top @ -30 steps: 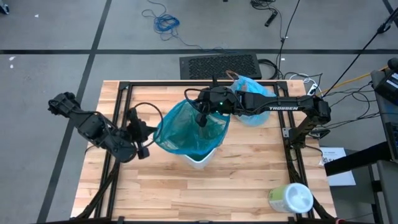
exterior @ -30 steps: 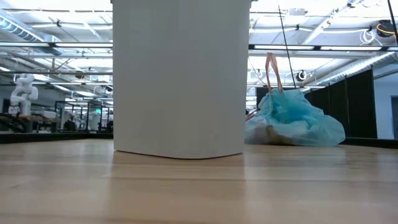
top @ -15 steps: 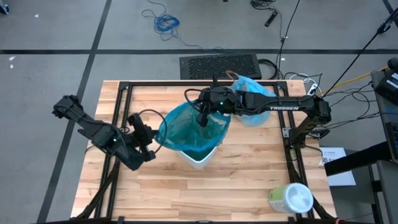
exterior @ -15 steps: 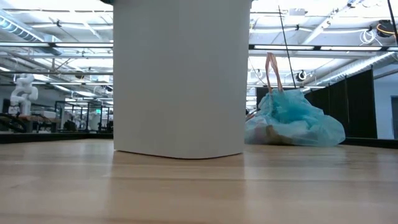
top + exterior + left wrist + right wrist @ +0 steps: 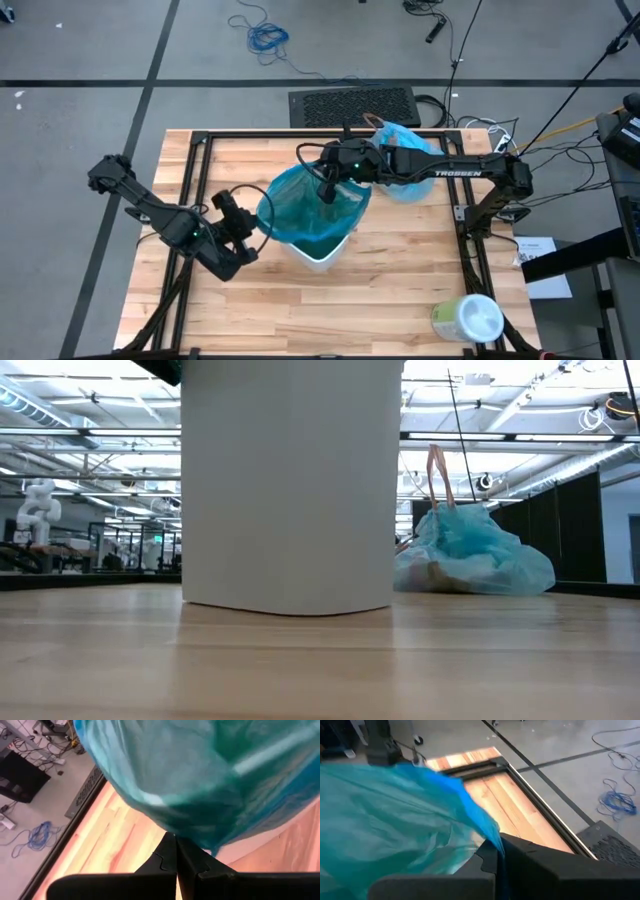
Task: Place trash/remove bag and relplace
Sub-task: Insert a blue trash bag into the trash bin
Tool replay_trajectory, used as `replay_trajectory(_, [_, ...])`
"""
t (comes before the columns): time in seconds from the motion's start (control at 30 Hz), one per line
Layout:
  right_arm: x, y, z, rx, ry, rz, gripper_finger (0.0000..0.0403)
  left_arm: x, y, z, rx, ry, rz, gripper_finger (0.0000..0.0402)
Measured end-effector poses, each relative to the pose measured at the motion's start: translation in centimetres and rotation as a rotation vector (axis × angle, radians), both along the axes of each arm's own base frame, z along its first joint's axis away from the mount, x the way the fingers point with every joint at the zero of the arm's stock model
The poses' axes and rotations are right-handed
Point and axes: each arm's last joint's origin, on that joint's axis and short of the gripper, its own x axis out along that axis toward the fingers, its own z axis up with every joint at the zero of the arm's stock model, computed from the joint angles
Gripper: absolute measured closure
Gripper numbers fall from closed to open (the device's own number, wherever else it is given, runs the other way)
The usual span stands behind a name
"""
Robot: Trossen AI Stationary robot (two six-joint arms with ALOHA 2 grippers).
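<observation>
A white bin (image 5: pixel 322 256) (image 5: pixel 290 480) stands mid-table with a dark teal-green plastic bag (image 5: pixel 312 212) spread open over its mouth. My left gripper (image 5: pixel 252 222) is shut at the bag's left rim. My right gripper (image 5: pixel 326 190) is shut at its far rim. The light-blue bag (image 5: pixel 405 160) (image 5: pixel 470 555), bunched up and full, rests on its underside on the table at the back right, behind my right arm. No loose trash is in view. My left gripper pinches the teal bag's left rim edge (image 5: pixel 200 844) between its two shut fingers (image 5: pixel 176 851), coming slantwise from the table's left and pointing down. The film bulges above the fingertips. My right gripper pinches the teal bag's far rim (image 5: pixel 487 832) between its shut fingers (image 5: pixel 495 860), slanting down from the table's right. The film spreads from the fingers toward the bin.
A white-and-green wipes tub (image 5: pixel 468 318) lies near the table's front right corner. A black frame (image 5: pixel 200 150) runs along the tabletop's edges. Bare wood lies in front of the bin and at the front left.
My left gripper has sunk and moved toward the bin and the table's near edge, tipping further downward, still shut. The teal bag's left rim has come in and down with it. The right gripper and the far rim have stayed in place.
</observation>
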Motion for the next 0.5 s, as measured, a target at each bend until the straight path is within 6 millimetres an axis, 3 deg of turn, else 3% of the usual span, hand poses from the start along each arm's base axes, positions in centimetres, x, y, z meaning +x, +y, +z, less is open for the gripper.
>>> replay_trajectory(0.27, [-0.16,-0.02,-0.73,-0.014,0.067,0.0,0.0395,-0.02,-0.02,-0.03,-0.01,0.009,-0.005,0.0402])
replay_trajectory(0.5, [-0.16,0.0,-0.68,-0.043,0.074,-0.003,0.0313,-0.07,0.04,0.02,0.004,0.01,-0.002,0.0402])
